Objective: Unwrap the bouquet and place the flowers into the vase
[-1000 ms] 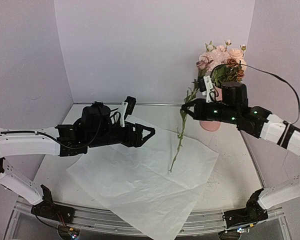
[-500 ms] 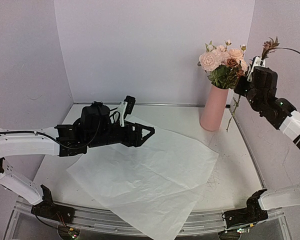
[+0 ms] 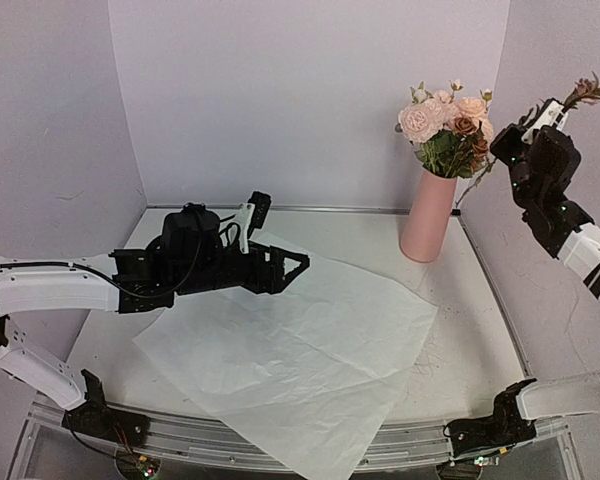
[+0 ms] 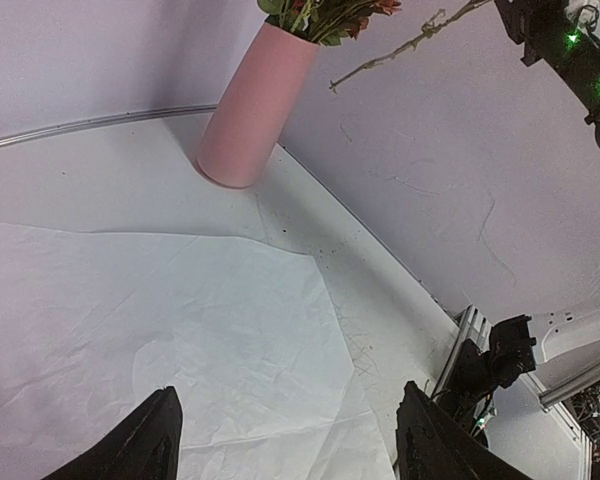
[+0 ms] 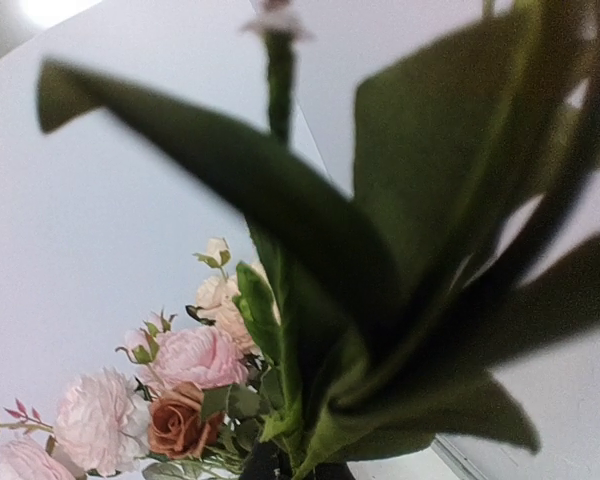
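Right hand (image 3: 520, 145) clamped on stem (image 3: 477, 185), left hand (image 3: 285, 268) apart. Risk: tip missing crowded vase (image 3: 427, 215) mouth, snagging blooms (image 3: 445, 125).

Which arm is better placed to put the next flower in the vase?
Right. The right arm has its jaws shut on a long-stemmed artificial flower raised just beside the tall matte pink vase; the left arm holds its jaws open, empty, over the white paper sheet, well away.

Vase (image 3: 427, 215) mouth full of flowers (image 3: 445, 125)
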Controlling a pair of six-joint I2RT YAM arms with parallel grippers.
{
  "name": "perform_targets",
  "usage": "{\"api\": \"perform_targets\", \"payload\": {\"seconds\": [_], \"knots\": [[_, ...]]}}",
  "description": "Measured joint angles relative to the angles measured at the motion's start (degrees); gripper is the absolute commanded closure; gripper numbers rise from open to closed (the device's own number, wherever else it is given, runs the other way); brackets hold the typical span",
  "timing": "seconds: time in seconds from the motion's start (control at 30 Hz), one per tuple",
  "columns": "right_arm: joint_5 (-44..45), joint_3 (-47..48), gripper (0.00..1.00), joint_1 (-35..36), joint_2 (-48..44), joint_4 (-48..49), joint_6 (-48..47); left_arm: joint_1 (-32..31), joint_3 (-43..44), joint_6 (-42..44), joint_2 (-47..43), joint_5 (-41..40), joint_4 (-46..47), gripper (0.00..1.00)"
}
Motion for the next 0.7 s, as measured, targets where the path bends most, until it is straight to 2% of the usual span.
{"api": "perform_targets", "payload": {"seconds": [0.17,0.33,0.7], "knots": [[-3.52,1.98,1.00,-0.65,5.08,6.94,-0.70,0.00,0.00,0.26,0.18,-0.22,0.02,0.25],[-5.72,5.59,1.00,-0.87,9.94,9.34,-2.22,0.00,0.02,0.74,2.18,-0.38,0.04,0.26],[-6.78,9.82,1.00,-1.48,10.87,11.77,-5.71,0.00,2.19,1.60,6.15,-0.38,-0.31,0.26]]}}
